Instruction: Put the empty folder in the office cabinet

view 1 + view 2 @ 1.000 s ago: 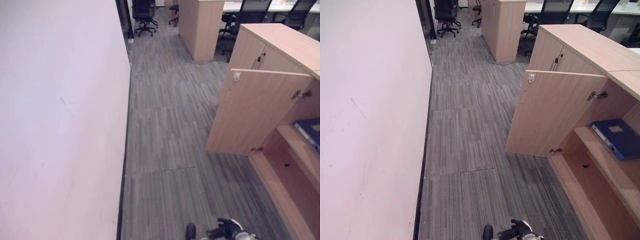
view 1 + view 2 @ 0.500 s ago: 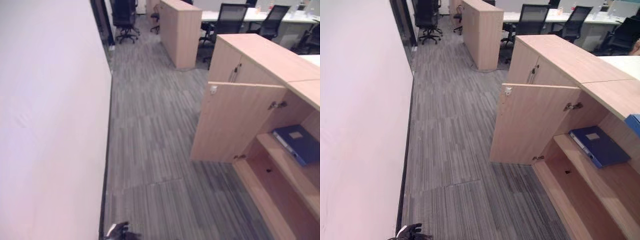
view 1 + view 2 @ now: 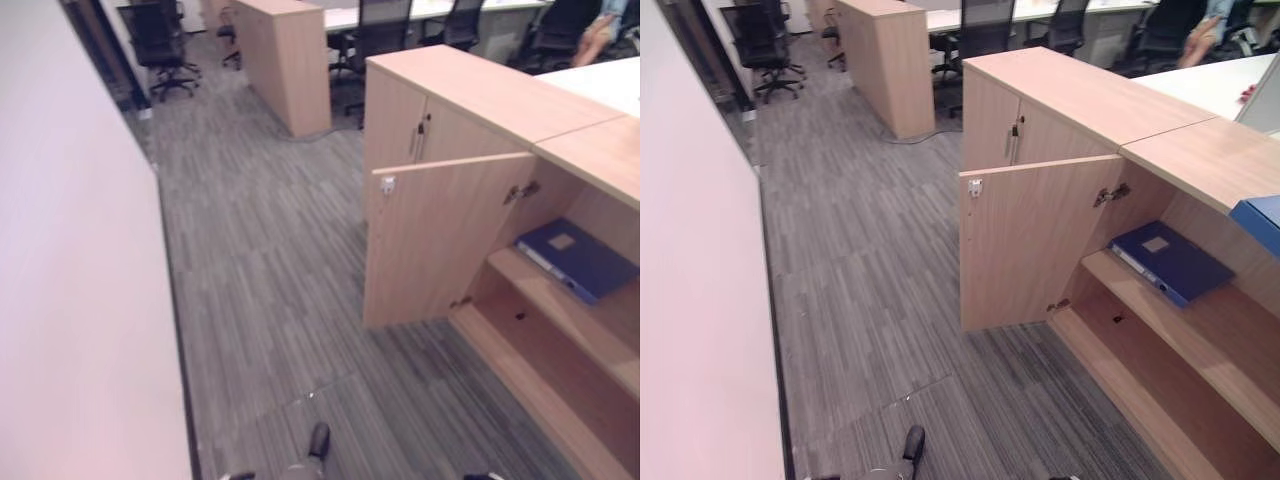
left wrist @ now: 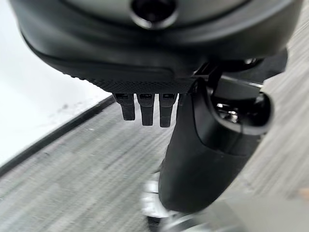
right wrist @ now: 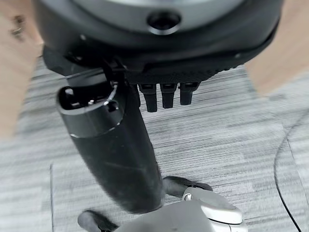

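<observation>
One blue folder (image 3: 1170, 262) lies flat on the cabinet (image 3: 1060, 100) shelf's front edge, probably light and stiff; grip its spine. Both hands, left (image 4: 145, 108) and right (image 5: 166, 96), hang with fingers straight, holding nothing.

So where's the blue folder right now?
The blue folder lies flat on the upper shelf inside the open office cabinet, on the robot's right in both eye views, just behind the swung-out cabinet door.
</observation>
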### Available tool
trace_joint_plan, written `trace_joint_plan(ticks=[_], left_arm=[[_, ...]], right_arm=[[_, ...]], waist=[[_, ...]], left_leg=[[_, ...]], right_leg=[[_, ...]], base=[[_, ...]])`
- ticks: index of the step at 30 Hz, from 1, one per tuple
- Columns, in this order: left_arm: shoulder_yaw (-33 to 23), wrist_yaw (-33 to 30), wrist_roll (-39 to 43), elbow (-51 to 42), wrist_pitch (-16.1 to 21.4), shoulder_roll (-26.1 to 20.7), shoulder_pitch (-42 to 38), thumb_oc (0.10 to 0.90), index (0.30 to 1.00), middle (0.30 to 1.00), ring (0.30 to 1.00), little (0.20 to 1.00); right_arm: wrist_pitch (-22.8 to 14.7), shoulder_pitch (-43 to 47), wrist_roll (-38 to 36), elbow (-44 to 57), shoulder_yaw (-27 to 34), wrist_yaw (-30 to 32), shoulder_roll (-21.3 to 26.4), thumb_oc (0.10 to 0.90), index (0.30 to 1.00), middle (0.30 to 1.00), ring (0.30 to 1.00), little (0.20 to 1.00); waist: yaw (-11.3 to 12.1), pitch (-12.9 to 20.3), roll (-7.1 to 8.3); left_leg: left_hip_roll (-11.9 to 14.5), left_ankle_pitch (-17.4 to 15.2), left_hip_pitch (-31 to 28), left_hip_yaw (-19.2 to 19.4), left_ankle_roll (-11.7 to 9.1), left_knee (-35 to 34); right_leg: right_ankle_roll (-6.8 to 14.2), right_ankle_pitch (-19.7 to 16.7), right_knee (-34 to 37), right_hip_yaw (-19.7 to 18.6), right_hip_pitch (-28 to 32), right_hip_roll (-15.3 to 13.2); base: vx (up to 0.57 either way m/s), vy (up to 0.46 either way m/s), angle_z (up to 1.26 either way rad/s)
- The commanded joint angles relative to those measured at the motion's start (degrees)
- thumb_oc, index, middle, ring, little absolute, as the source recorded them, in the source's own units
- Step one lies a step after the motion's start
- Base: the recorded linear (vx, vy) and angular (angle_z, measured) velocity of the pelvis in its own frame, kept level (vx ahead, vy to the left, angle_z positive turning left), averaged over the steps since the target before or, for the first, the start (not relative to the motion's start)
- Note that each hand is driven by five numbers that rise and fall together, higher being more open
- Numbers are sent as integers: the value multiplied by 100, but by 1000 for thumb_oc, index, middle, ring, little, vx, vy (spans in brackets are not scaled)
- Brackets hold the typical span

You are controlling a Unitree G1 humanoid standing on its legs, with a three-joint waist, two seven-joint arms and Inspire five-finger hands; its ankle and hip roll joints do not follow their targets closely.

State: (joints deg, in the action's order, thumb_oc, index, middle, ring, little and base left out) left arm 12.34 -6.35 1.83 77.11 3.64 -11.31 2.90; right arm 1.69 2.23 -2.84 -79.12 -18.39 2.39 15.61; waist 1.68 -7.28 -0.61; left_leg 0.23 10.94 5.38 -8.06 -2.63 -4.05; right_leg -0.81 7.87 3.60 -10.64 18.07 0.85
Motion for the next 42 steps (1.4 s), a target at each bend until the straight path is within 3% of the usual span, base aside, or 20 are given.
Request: trace_joint_plan(ticks=[1, 3, 8, 11, 12, 14, 16, 19, 23, 26, 28, 31, 34, 35, 38, 39, 41, 42], left_arm=[[236, -35, -124, 26, 143, -70, -30, 800, 900, 900, 900, 900], [258, -40, -133, -43, 171, -105, -109, 800, 900, 900, 900, 900], [354, 22, -200, -19, 155, -118, -204, 800, 900, 900, 900, 900], [394, 140, -230, 64, 128, -112, -235, 800, 900, 900, 900, 900], [392, 169, -208, 47, 123, -129, -236, 800, 900, 900, 900, 900], [369, 214, -195, 16, 118, -168, -215, 800, 900, 900, 900, 900], [315, 240, -203, 10, 120, -210, -195, 800, 900, 900, 900, 900], [249, 225, -35, -90, 136, -236, -276, 800, 900, 900, 900, 900], [260, 172, 119, -404, 172, -163, -483, 800, 900, 900, 900, 900], [336, 167, 210, -786, 216, -137, -617, 800, 900, 900, 900, 900], [450, 167, 226, -1139, 230, -135, -643, 800, 900, 900, 900, 900], [677, 304, 314, -2110, 227, -204, -544, 800, 900, 900, 900, 900], [859, 612, 629, -3389, 237, -449, -391, 800, 900, 900, 900, 900], [857, 618, 635, -3416, 221, -459, -376, 800, 900, 900, 900, 900], [855, 769, 918, -4023, 207, -644, -361, 800, 900, 900, 900, 900], [842, 839, 1015, -4374, 183, -735, -331, 800, 900, 900, 900, 900], [782, 856, 1079, -4706, 142, -841, -250, 800, 900, 900, 900, 900], [766, 838, 1130, -4864, 182, -860, -210, 800, 900, 900, 900, 900]], right_arm=[[-50, 8, 166, 13, 47, -47, 51, 800, 900, 900, 900, 900], [-55, 75, 205, 15, 42, -89, 9, 800, 900, 900, 900, 900], [-66, 154, 155, 87, 145, -121, 21, 800, 900, 900, 900, 900], [-96, 165, 93, 152, 259, -138, 47, 800, 900, 900, 900, 900], [-104, 175, 44, 185, 307, -118, 69, 800, 900, 900, 900, 900], [-151, 144, -74, 239, 381, -93, 91, 800, 900, 900, 900, 900], [-194, 106, -120, 321, 412, -82, 74, 800, 900, 900, 900, 900], [-224, 177, -113, 449, 370, -63, 57, 800, 900, 900, 900, 900], [-208, 319, -227, 564, 369, 19, 60, 800, 900, 900, 900, 900], [-165, 308, -265, 568, 391, 30, 16, 800, 900, 900, 900, 900], [-137, 256, -234, 547, 394, 45, 5, 800, 900, 900, 900, 900], [-116, 154, -216, 534, 404, 66, 27, 800, 900, 900, 900, 900], [-85, 128, -188, 492, 484, 47, 123, 800, 900, 900, 900, 900], [-84, 126, -188, 492, 483, 45, 122, 800, 900, 900, 900, 900], [-88, 206, -220, 452, 498, 55, 198, 800, 900, 900, 900, 900], [-82, 219, -210, 442, 420, 53, 209, 800, 900, 900, 900, 900], [-61, 238, -171, 480, 320, 45, 245, 800, 900, 900, 900, 900], [-53, 293, -148, 522, 287, 72, 310, 800, 900, 900, 900, 900]], waist=[[144, 517, 23], [183, 631, 58], [120, 777, 19], [-32, 732, -94], [-82, 647, -144], [-108, 607, -262], [-86, 622, -180], [-143, 555, -191], [-344, 314, -131], [-417, 220, -2], [-417, 257, 87], [-477, 388, 171], [-632, 422, 29], [-633, 430, 24], [-730, 433, -40], [-728, 450, -18], [-642, 398, 69], [-532, 295, 156]], left_leg=[[147, -35, 383, 45, -70, 138], [12, -278, 310, 271, 78, 261], [-222, -610, 55, 601, 335, 303], [-351, -764, -297, 867, 477, 148], [-371, -812, -452, 939, 522, 82], [-318, -931, -666, 1184, 532, -37], [-330, -1147, -812, 1490, 473, -95], [-130, -1280, -909, 1812, 404, -95], [-21, -1548, -1281, 2158, 352, -95], [45, -1685, -1516, 2380, 252, -81], [78, -1782, -1655, 2500, 214, -69], [171, -1991, -1882, 2521, 155, -72], [678, -2054, -2064, 2479, -56, 58], [692, -2060, -2057, 2479, -66, 68], [1223, -1624, -1879, 2448, -310, 735], [1582, -1159, -1696, 2420, -408, 1474], [1857, -727, -1336, 2211, -356, 2658], [1819, -556, -1024, 2034, -245, 3356]], right_leg=[[399, 153, -278, 370, -436, -279], [626, 108, -426, 384, -512, -580], [903, -28, -1019, 373, -798, -938], [990, -549, -2034, 605, -1313, -1204], [860, -711, -2457, 856, -1537, -1329], [599, -590, -2819, 1808, -1710, -1561], [655, -435, -2679, 2699, -1602, -1855], [703, -335, -2156, 3105, -2013, -1637], [981, -1170, -722, 3274, -2598, -1444], [1135, -1498, -1, 3618, -2675, -1444], [1166, -1631, 34, 3916, -2620, -1554], [1108, -1582, -129, 3940, -2540, -1556], [952, -1256, -719, 3782, -2756, -1409], [944, -1236, -737, 3785, -2764, -1401], [685, -869, -900, 3651, -2731, -1042], [460, -644, -832, 3542, -2537, -696], [150, -456, -660, 3392, -2204, -343], [6, -324, -571, 3230, -1978, -211]], base=[[140, 122, -62], [225, 220, -69], [161, 204, -48], [111, 220, -46], [55, 216, -48], [87, 206, -74], [139, 67, -106], [54, -68, -112], [118, -113, -74], [174, -154, -48], [205, -177, -19], [299, -199, -23], [369, -287, 0], [163, -176, 6], [272, -350, -5], [375, -516, -18], [360, -505, -69], [219, -310, -91]])
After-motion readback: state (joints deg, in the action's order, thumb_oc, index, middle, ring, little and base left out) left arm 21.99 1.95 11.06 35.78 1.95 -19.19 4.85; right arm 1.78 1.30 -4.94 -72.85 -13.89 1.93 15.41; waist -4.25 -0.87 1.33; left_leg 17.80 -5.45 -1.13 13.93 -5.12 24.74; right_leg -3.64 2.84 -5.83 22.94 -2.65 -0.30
